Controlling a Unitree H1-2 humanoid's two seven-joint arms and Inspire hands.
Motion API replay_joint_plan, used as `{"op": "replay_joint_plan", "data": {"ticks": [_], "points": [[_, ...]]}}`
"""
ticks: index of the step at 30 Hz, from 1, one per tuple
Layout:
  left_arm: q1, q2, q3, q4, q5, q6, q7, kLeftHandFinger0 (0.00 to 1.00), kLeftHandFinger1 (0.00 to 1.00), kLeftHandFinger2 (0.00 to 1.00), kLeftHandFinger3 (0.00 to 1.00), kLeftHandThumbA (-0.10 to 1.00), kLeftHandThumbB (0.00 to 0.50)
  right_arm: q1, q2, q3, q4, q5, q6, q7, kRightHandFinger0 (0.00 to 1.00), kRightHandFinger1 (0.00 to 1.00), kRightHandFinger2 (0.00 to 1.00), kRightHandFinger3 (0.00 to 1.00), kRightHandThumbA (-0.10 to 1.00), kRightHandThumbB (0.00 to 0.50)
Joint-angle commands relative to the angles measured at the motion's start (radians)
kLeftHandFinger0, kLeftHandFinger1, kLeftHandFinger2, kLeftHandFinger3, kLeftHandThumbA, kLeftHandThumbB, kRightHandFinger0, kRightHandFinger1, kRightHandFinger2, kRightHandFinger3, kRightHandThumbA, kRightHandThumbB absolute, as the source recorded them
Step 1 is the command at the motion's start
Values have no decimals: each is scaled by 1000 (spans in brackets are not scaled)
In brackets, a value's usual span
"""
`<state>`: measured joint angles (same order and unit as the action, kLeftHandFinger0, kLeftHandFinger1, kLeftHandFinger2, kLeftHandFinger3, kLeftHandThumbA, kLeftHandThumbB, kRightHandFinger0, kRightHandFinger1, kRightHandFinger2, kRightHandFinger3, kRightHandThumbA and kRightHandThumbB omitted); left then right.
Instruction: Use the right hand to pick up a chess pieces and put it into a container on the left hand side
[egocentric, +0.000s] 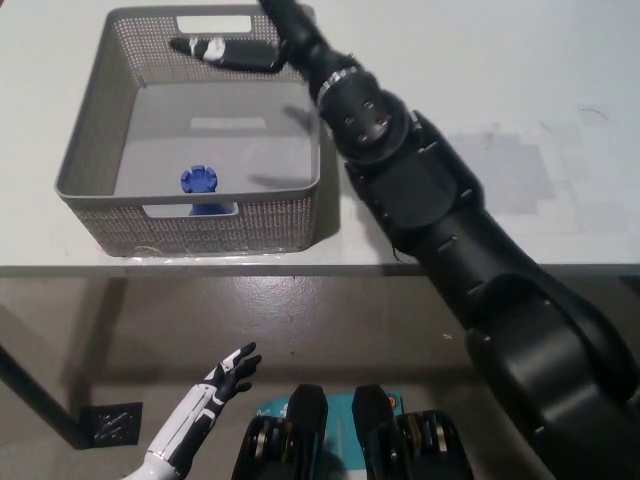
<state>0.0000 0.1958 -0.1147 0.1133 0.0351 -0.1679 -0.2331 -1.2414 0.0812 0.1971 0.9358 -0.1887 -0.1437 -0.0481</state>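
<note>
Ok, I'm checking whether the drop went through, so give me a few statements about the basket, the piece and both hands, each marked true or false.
1. The blue chess piece stands inside the grey basket. True.
2. The right hand is holding the piece. False: it holds nothing, with its fingers apart over the basket's far rim.
3. The piece sits near the basket's front wall. True.
4. The left hand rests on the white table. False: it hangs below the table edge at the lower left, fingers apart.
5. The basket lies tipped on its side. False: it sits upright on the table, open side up.
</note>
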Motion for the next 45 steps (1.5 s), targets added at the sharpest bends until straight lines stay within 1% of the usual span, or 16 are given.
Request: {"op": "replay_joint_plan", "data": {"ticks": [1, 2, 9, 10, 13, 17, 18, 19, 20, 24, 27, 34, 36, 37, 41, 45], "points": [[-23, 17, -1, -10, -9, -16, -17, 1000, 1000, 1000, 1000, 1000, 346, 40, -81, -50, -359, 17, 83, 39, 1000, 1000, 1000, 1000, 1000, 382], [-27, 18, -2, -3, -6, -23, -19, 1000, 1000, 1000, 1000, 1000, 327, 58, -100, -59, -423, 17, 97, 42, 1000, 1000, 1000, 1000, 1000, 382], [-15, 20, -1, -8, 18, -38, -2, 1000, 1000, 1000, 1000, 1000, 333, 225, -163, -123, -747, 64, 161, 56, 1000, 1000, 1000, 1000, 1000, 344], [-16, 16, 1, -6, 12, -41, 0, 1000, 1000, 1000, 1000, 1000, 321, 256, -175, -130, -789, 63, 161, 55, 1000, 1000, 1000, 1000, 1000, 344], [-4, 4, 10, -1, 9, -61, 16, 1000, 1000, 1000, 1000, 1000, 244, 371, -198, -157, -909, 83, 137, 53, 1000, 1000, 1000, 1000, 1000, 328], [18, -2, 32, -24, -4, -58, 35, 1000, 1000, 1000, 1000, 1000, 199, 516, -198, -177, -986, 135, 73, 53, 1000, 1000, 1000, 1000, 1000, 331], [16, -1, 40, -32, -9, -56, 39, 1000, 1000, 1000, 1000, 1000, 187, 567, -204, -179, -994, 147, 41, 58, 1000, 1000, 1000, 1000, 1000, 347], [15, -1, 50, -35, -13, -62, 44, 1000, 1000, 1000, 1000, 1000, 206, 605, -201, -180, -1006, 149, 32, 55, 1000, 1000, 1000, 1000, 1000, 355], [14, -2, 60, -35, -26, -62, 45, 1000, 1000, 1000, 1000, 1000, 215, 640, -200, -179, -1012, 147, 15, 52, 1000, 1000, 1000, 1000, 1000, 343], [14, -11, 92, -32, -58, -70, 49, 1000, 1000, 1000, 1000, 1000, 232, 750, -188, -173, -1015, 149, 2, 52, 1000, 1000, 1000, 1000, 1000, 373], [9, -17, 109, -44, -67, -63, 40, 1000, 1000, 1000, 1000, 1000, 210, 821, -182, -170, -988, 155, -28, 57, 1000, 1000, 1000, 1000, 1000, 331], [-3, -26, 157, -70, -102, -26, 41, 1000, 1000, 1000, 1000, 1000, 210, 990, -159, -164, -951, 194, -54, 69, 1000, 1000, 1000, 1000, 1000, 265], [4, -26, 164, -79, -102, -28, 44, 1000, 1000, 1000, 1000, 1000, 199, 1023, -152, -161, -946, 182, -50, 61, 1000, 1000, 1000, 1000, 1000, 301], [6, -26, 167, -85, -103, -25, 45, 1000, 1000, 1000, 1000, 1000, 198, 1037, -149, -160, -940, 169, -60, 54, 1000, 1000, 1000, 1000, 1000, 301], [17, -27, 180, -93, -107, -21, 44, 1000, 1000, 1000, 1000, 1000, 213, 1116, -136, -159, -902, 186, -89, 64, 1000, 1000, 1000, 1000, 1000, 344], [34, -33, 184, -86, -106, -35, 45, 1000, 1000, 1000, 1000, 1000, 216, 1177, -135, -154, -868, 194, -121, 75, 1000, 1000, 1000, 1000, 1000, 323]]}}
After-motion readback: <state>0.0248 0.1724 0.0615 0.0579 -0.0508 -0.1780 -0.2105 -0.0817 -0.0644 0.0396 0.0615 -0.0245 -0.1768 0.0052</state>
